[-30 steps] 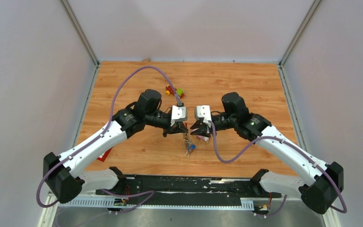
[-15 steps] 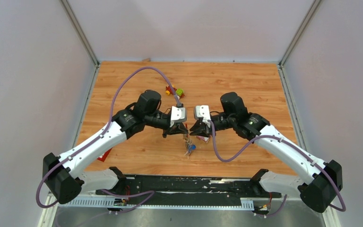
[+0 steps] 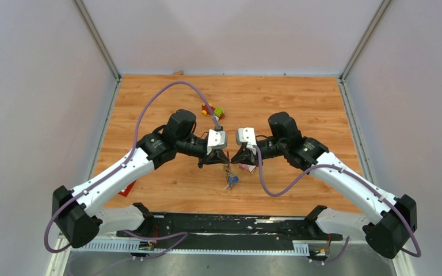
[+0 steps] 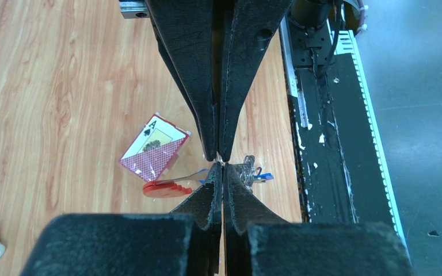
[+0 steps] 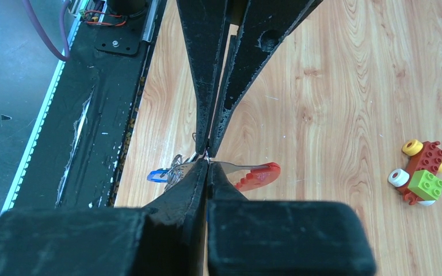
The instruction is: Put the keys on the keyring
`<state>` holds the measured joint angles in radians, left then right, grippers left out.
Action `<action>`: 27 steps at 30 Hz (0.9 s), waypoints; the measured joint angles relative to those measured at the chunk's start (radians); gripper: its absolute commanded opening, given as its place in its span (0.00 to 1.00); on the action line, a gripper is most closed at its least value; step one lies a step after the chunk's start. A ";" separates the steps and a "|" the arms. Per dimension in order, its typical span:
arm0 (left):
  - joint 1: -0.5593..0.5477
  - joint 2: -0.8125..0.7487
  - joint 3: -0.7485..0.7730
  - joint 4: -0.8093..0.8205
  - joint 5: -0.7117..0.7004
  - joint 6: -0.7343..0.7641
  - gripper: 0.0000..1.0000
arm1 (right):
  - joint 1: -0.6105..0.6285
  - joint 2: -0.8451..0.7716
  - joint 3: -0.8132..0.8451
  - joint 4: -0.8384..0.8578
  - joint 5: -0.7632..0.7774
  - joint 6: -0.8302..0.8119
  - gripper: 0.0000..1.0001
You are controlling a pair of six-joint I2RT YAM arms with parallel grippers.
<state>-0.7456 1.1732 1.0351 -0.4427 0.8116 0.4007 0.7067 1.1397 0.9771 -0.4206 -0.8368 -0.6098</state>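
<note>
The keyring hangs between my two grippers above the table. Its red crescent fob (image 4: 166,188) and grey fob (image 4: 194,174) stick out to one side. The red fob also shows in the right wrist view (image 5: 257,175). A bunch of small rings and keys (image 4: 248,170) with a blue-headed key (image 4: 265,176) hangs on the other side, and shows in the top view (image 3: 230,180) and the right wrist view (image 5: 160,175). My left gripper (image 3: 224,158) and right gripper (image 3: 234,158) meet tip to tip, both shut on the thin metal of the keyring. The pinch point itself is mostly hidden.
A pink-red foil packet with an ace card (image 4: 152,152) lies on the table under the grippers, seen in the top view (image 3: 246,168). A red-yellow-green toy car (image 3: 213,110) sits farther back. A red item (image 3: 128,188) lies near the left arm. The black rail (image 3: 230,221) runs along the near edge.
My right gripper has closed its jaws. The left arm and the hanging keys have barely moved.
</note>
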 measured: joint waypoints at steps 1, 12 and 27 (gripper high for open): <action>0.000 0.000 -0.001 0.002 0.002 -0.001 0.00 | 0.000 0.000 0.000 0.000 0.001 0.002 0.00; 0.031 -0.039 -0.024 0.086 0.062 0.014 0.46 | -0.039 0.000 0.032 0.032 -0.015 0.092 0.00; 0.056 -0.057 -0.092 0.264 0.011 -0.046 0.30 | -0.093 -0.001 0.032 0.134 -0.074 0.232 0.00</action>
<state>-0.6899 1.1164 0.9428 -0.1791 0.8230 0.3546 0.6136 1.1389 1.0096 -0.2867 -0.9104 -0.3782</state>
